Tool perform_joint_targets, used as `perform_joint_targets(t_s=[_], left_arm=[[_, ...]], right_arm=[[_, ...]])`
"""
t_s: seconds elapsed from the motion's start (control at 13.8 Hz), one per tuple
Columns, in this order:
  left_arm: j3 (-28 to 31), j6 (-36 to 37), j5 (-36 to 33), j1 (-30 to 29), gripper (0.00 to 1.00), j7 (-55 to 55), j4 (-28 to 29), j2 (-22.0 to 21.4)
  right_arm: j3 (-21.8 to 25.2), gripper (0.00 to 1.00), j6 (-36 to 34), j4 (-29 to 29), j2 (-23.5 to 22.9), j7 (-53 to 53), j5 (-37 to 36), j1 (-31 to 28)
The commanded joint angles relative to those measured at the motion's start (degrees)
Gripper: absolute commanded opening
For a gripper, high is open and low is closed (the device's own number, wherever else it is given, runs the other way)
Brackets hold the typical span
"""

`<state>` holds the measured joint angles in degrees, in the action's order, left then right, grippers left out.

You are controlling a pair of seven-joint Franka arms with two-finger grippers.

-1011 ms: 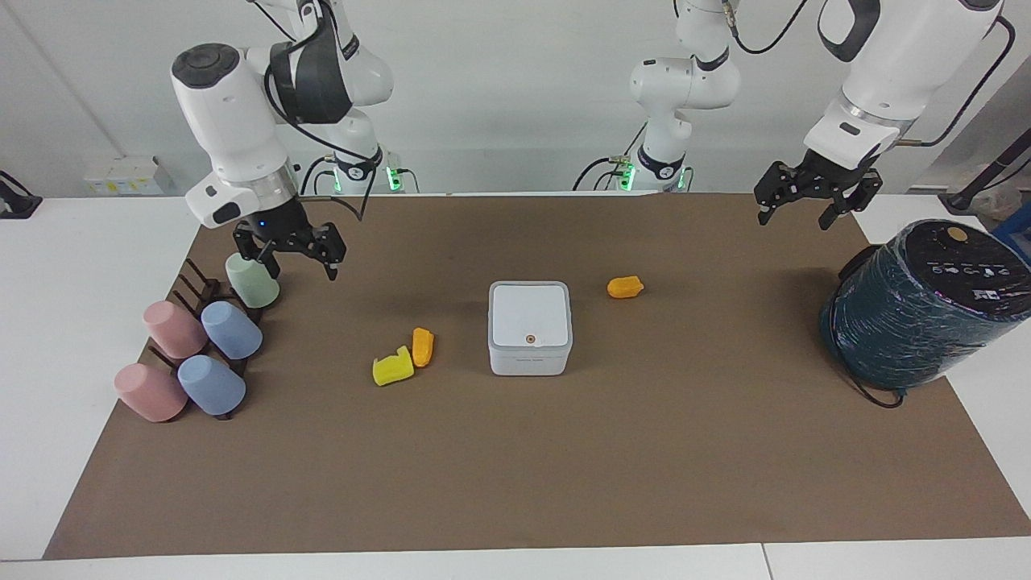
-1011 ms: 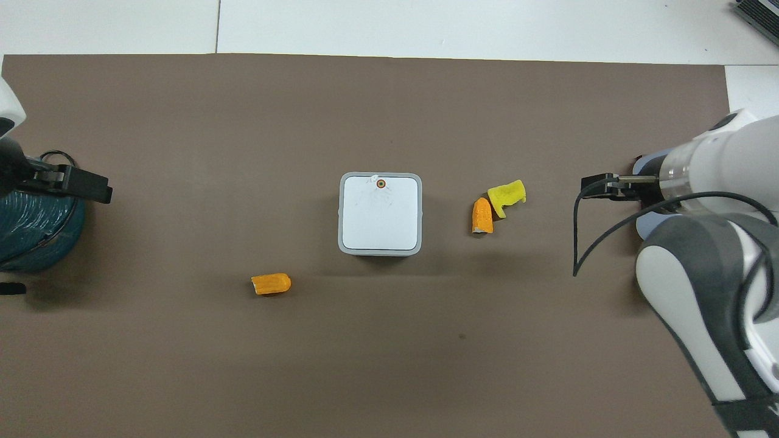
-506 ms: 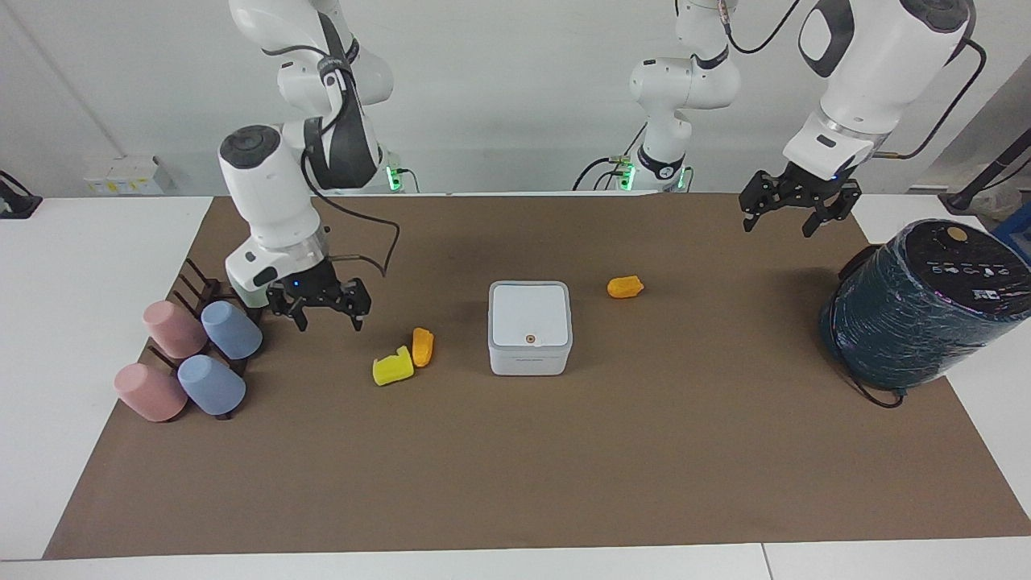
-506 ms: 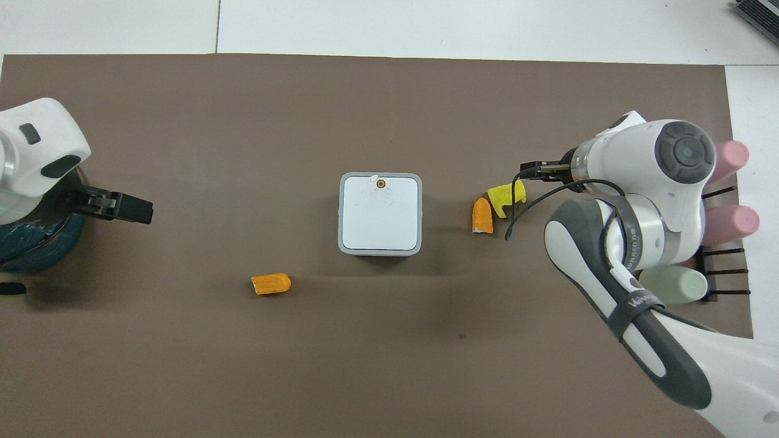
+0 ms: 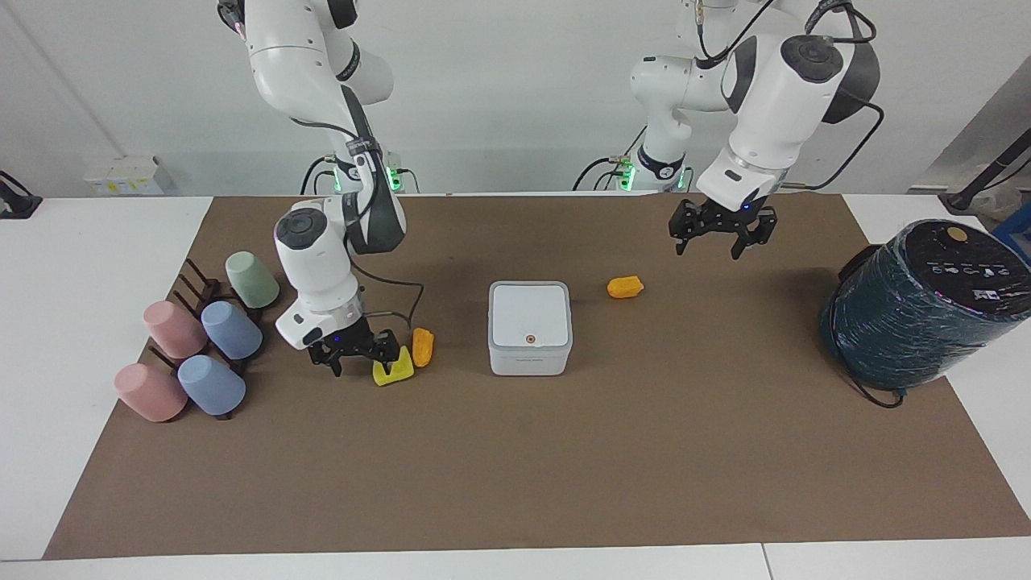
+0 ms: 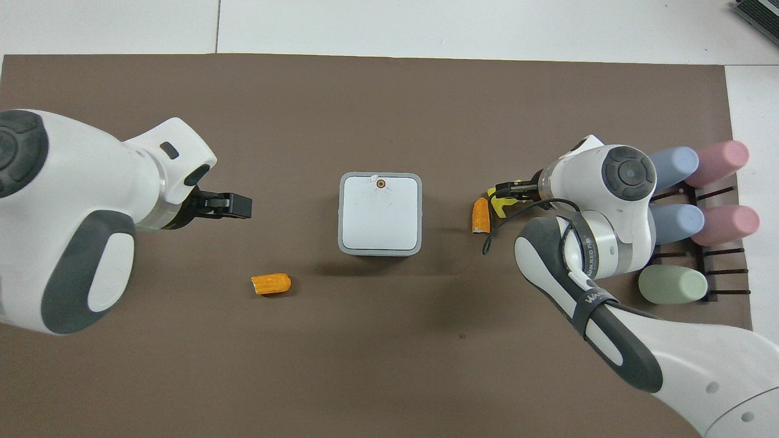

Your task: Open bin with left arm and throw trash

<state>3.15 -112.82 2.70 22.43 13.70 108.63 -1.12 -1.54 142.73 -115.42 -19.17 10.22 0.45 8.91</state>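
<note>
White table (image 5: 80,338) under a brown mat (image 5: 515,467), white wall above the arm bases. Toward the left arm's end, on the mat's edge: big dark teal film-wrapped cylinder (image 5: 918,310), tilted. Toward the right arm's end: dark rack (image 5: 197,290) bearing pastel cups, two pink (image 5: 173,329), two blue (image 5: 232,330), one green (image 5: 251,279). Mid-mat: white square bin (image 5: 530,326), lid shut, tiny orange dot toward the edge farther from the robots. Left gripper (image 5: 722,239), up in the air over bare mat just beside the lone orange trash piece (image 5: 625,287), fingers spread, nothing between them. Right gripper (image 5: 364,361), low at the yellow trash piece (image 5: 393,369), fingers spread, one fingertip down at that piece, touching or not impossible to tell. Second orange piece (image 5: 423,346) just beside the yellow one, between it and the bin; lone orange piece nearer to the robots than the bin.
</note>
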Motion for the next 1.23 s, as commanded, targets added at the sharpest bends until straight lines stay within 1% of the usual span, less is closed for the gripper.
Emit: perform_joint_targets(t_s=[0.0,0.07,0.14,0.22,0.29,0.36,0.43,0.51,0.58,0.65,0.72,0.79,1.01,1.16], left_arm=[[0.71,-4.85,2.65,3.93,0.79,5.63,0.44,1.55],[0.71,-5.99,3.88,4.98,0.6,5.73,0.35,1.9],[0.71,-7.4,4.59,6.12,0.34,5.81,0.35,2.34],[0.71,-8.63,4.94,7.52,0.15,5.82,0.35,2.87],[0.71,-9.86,5.03,8.67,0.03,5.82,0.26,3.48],[0.71,-11.79,5.04,9.38,0.0,5.82,0.26,4.18],[0.71,-13.98,5.04,10.43,0.0,5.82,0.26,5.15],[0.71,-16.0,5.04,11.66,0.0,5.82,0.26,6.03],[0.71,-17.85,5.04,12.28,0.0,5.73,0.35,6.56],[0.71,-19.0,5.12,12.72,0.0,5.73,0.26,7.0],[0.63,-20.06,5.12,12.72,0.0,5.64,0.26,7.26],[0.37,-21.46,5.65,13.16,0.0,5.64,0.09,8.31],[0.36,-24.28,6.53,13.6,0.0,5.64,-0.17,9.37],[0.36,-26.3,7.49,14.91,0.0,5.73,-1.75,12.17]], right_arm=[[-0.04,1.0,1.15,-2.61,1.68,0.77,0.87,-0.12],[-0.04,1.0,1.15,-2.61,1.68,0.77,0.87,-0.12],[-0.04,1.0,1.15,-2.61,1.68,0.77,0.87,-0.12],[-0.04,1.0,1.15,-2.61,1.68,0.77,0.87,-0.21],[-0.04,1.0,1.15,-2.79,1.68,0.77,0.87,-0.12],[-0.04,1.0,1.15,-2.79,1.68,0.77,0.87,-0.12],[-0.04,1.0,1.24,-2.79,1.68,0.68,0.87,-0.12],[-0.04,0.93,1.15,-2.79,1.6,0.42,0.87,-0.21],[-0.04,0.48,1.15,-2.79,1.59,0.51,0.87,-0.21],[-0.04,0.08,1.06,-2.79,1.51,0.33,0.87,-0.3],[-0.04,0.0,0.97,-2.61,1.51,0.33,0.87,-0.47],[-0.04,0.0,0.89,-2.61,1.51,0.59,0.87,-0.39],[-0.04,0.0,0.62,-2.0,1.59,0.77,0.78,-0.39],[-0.04,0.0,0.62,-1.65,2.55,0.86,0.87,-0.39]])
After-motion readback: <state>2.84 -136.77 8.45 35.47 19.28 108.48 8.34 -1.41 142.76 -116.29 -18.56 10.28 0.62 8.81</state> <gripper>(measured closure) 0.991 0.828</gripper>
